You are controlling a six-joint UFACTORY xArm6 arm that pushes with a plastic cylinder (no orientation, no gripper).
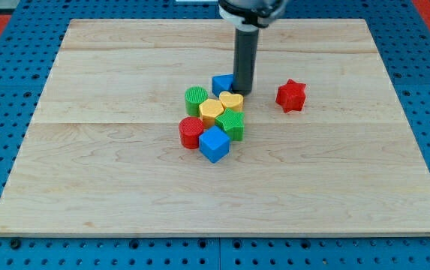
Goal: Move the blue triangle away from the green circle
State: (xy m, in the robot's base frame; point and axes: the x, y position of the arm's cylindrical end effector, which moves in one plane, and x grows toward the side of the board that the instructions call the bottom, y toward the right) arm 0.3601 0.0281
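The blue triangle lies near the board's middle, partly hidden behind my rod. The green circle sits just to its lower left, close to it. My tip is down at the triangle's right side, touching or nearly touching it, just above the yellow heart.
A tight cluster lies below the triangle: a yellow hexagon, a green block, a red circle and a blue cube. A red star stands apart at the right. The wooden board lies on a blue pegboard.
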